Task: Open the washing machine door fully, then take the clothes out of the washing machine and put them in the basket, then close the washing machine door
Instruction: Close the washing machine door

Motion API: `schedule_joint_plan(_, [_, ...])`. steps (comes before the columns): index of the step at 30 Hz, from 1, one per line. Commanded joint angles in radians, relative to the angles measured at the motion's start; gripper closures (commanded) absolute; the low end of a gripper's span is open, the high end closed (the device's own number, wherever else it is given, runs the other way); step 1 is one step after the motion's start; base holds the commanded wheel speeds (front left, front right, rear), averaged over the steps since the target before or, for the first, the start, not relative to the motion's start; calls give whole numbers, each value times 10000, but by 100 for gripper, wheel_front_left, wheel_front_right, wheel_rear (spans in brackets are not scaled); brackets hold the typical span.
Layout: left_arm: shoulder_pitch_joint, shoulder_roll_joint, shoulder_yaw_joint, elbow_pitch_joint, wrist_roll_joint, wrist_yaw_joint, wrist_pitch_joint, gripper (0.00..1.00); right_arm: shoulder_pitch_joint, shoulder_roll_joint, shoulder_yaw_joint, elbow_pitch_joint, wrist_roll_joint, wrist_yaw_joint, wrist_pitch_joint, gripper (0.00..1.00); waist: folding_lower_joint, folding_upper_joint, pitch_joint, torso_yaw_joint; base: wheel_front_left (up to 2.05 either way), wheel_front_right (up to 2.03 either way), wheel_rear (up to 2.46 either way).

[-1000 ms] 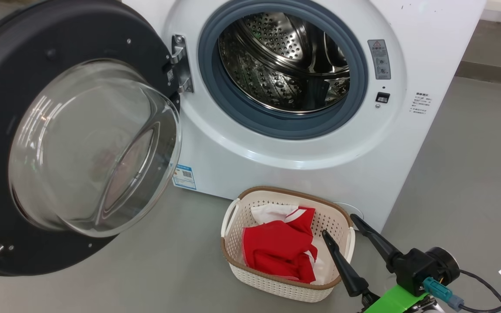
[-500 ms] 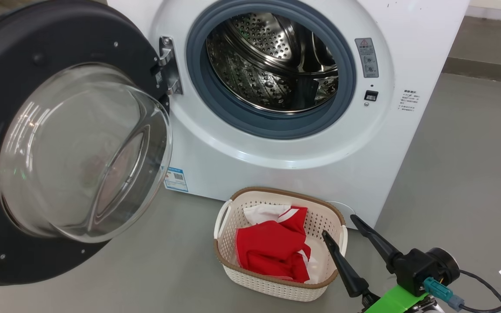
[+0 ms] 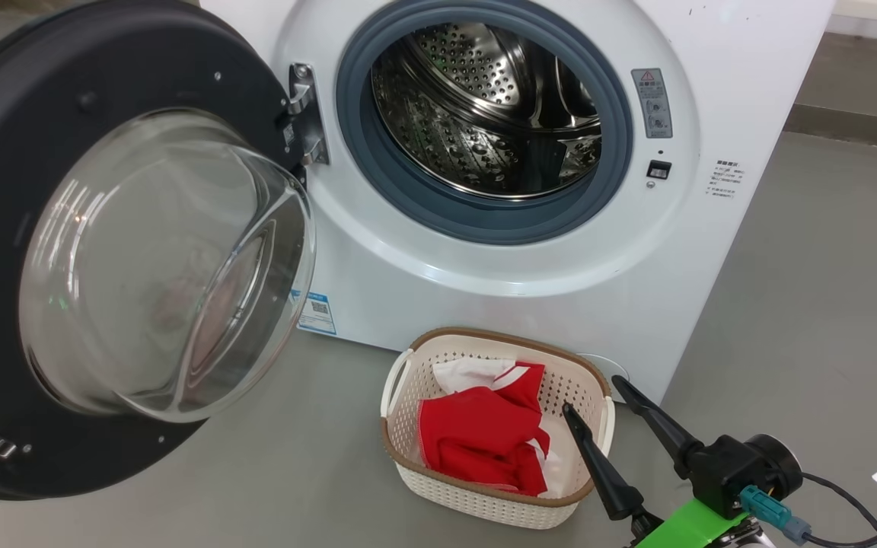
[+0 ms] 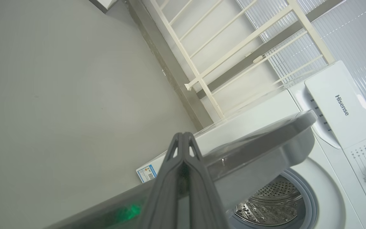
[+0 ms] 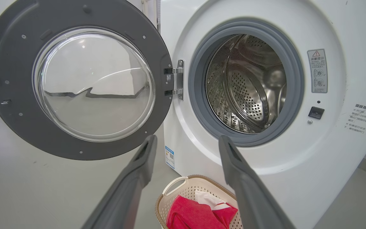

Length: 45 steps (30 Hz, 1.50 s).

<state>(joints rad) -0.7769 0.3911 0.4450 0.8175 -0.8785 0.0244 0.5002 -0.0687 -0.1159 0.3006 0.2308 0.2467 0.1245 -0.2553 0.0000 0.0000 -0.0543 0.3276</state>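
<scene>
Smooth grey floor point(image 3: 827, 320) | white front-loading washing machine point(image 3: 499, 304), black-rimmed glass door point(image 3: 27, 114) open | cream perforated basket point(image 3: 476, 504) holding red clothes point(image 3: 484, 434) | left tool point(image 4: 183, 136) closed | right tool point(image 3: 592, 396) open

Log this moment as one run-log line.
door open | drum no clothes seen | clothes in basket | right gripper open, empty | left gripper shut | next: close door
</scene>
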Motion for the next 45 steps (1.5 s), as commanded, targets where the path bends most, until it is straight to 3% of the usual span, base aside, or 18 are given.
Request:
schedule_joint_plan(1, [141, 136, 15, -334, -175, -176, 304, 100, -234, 21, 121, -239, 87, 62, -65, 0, 0, 0, 5, 14, 0, 0, 0])
schedule_joint_plan(17, [1552, -782, 560, -2609, -1478, 22, 1874, 100, -155, 119, 62, -193, 124, 62, -65, 0, 0, 0, 33, 66, 0, 0, 0])
schedule_joint_plan(31, [2674, -1933, 1063, -5128, -2690, 684, 2962, 100, -203, 195, 45, -168, 92, 62, -65, 0, 0, 0, 161, 58, 0, 0, 0])
schedule_joint_plan(45, [3529, -2970, 863, -7150, -3286, 1328, 3589, 100, -288, 249, 4, -141, -3, 62, -65, 0, 0, 0, 181, -77, 0, 0, 0])
